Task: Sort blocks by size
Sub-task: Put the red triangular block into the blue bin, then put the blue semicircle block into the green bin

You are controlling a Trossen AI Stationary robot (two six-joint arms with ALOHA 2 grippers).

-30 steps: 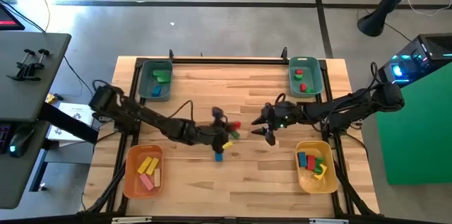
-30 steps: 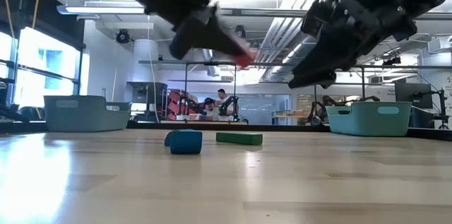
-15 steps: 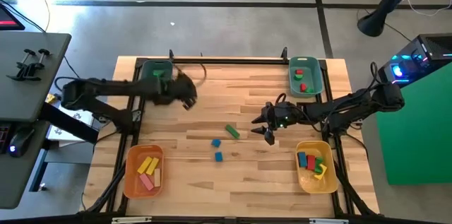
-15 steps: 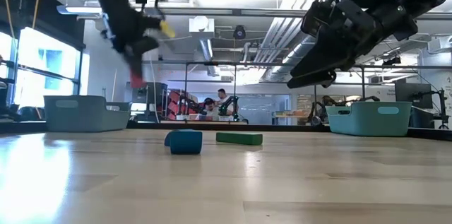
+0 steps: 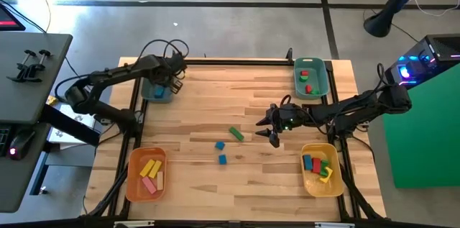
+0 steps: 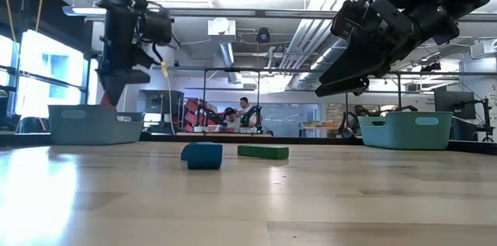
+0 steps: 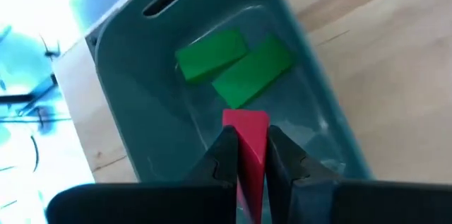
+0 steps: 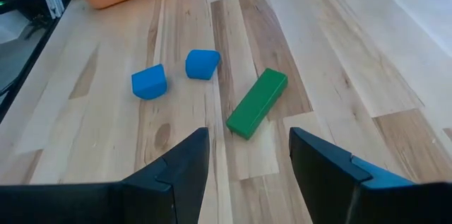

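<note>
My left gripper [image 5: 168, 83] hangs over the teal bin [image 5: 147, 84] at the table's far left, shut on a red block [image 7: 246, 126]. Two green blocks [image 7: 212, 53] [image 7: 253, 70] lie on that bin's floor below it. My right gripper [image 5: 272, 130] is open and empty, above the table right of the middle. On the table lie a green bar [image 5: 236, 134] and two blue blocks [image 5: 220, 144] [image 5: 222, 159]. They also show in the right wrist view: the green bar [image 8: 257, 102] and the blue blocks [image 8: 149, 82] [image 8: 203, 63]. My left gripper pinches the red block between its two fingers [image 7: 224, 148], which come from above and point down. The block's lower end [image 7: 246, 119] sticks out past the fingertips. The block is lifted clear, above the inside of the teal bin.
A second teal bin [image 5: 310, 90] with red and green blocks stands at the far right. An orange bin [image 5: 133, 178] with yellow and pink blocks is at the near left. A yellow bin [image 5: 320, 183] with mixed blocks is at the near right. Bare wood lies between them.
My left gripper has swung from the table's middle toward the far left corner, carrying the red block, and now hangs over the teal bin. The green bar and blue blocks have stayed where they were.
</note>
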